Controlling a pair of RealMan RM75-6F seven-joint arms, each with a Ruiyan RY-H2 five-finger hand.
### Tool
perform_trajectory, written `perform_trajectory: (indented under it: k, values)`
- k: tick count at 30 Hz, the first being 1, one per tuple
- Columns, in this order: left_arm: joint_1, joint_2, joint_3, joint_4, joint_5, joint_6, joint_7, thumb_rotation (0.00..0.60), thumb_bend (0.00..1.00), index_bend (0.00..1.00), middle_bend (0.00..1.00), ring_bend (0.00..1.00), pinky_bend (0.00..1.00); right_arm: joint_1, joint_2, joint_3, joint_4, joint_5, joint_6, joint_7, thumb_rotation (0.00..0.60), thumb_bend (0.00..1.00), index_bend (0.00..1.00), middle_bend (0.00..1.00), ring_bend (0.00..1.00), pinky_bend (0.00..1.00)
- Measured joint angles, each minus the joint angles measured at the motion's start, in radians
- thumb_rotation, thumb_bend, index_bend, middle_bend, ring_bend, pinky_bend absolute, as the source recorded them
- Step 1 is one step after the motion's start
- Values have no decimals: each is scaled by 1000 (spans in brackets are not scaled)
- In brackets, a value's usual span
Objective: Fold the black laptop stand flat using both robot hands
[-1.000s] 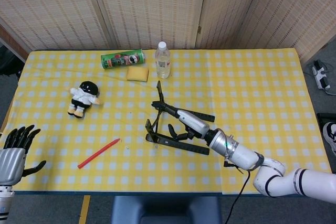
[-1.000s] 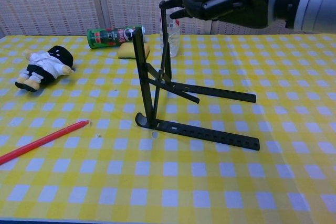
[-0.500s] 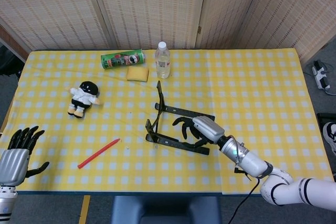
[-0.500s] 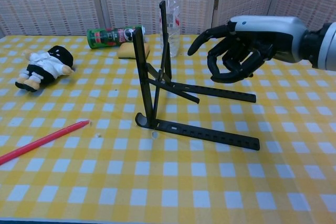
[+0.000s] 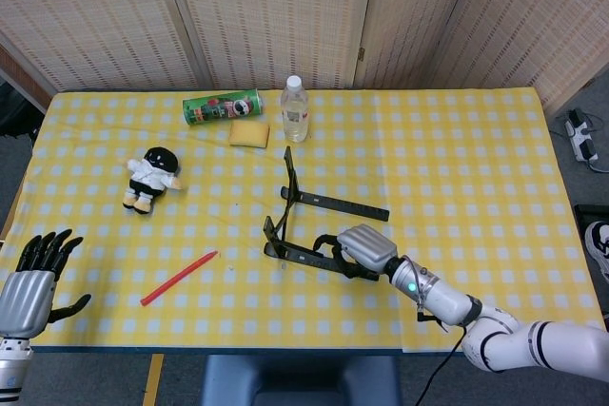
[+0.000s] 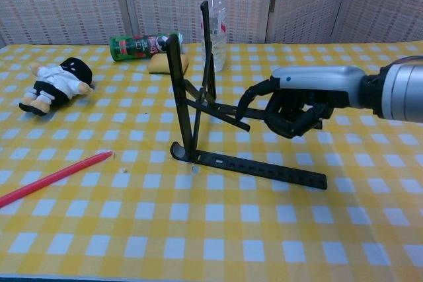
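The black laptop stand stands unfolded in the middle of the yellow checked table, its two uprights raised and its two base rails flat on the cloth. My right hand hangs low over the rails, right of the uprights, palm down, fingers curled under and thumb reaching left. In the head view the right hand covers the near rail's right end; no grip on the stand shows. My left hand floats at the table's front left corner, fingers spread, holding nothing.
A green crisp can, a yellow sponge and a clear water bottle sit behind the stand. A small doll lies at the left. A red stick lies near the front edge.
My right hand has dropped from above the tops of the uprights, pulled back toward me and curled its fingers low over the base rails. The stand and left hand have barely moved.
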Motion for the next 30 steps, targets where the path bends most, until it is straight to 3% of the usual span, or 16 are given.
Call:
perform_trajectory:
  k: [21,30]
  values:
    - [6,-9,6,17,-7,-4,-15,600,213,179,105,71,0,51,-66,42,59,99,-98,-34,600,779,313,740,897,882]
    - [16,-10,6,32,-13,4,-35,600,213,181,105,71,0,18,75,37,-84,-10,-67,93,600,779,313,740,894,882]
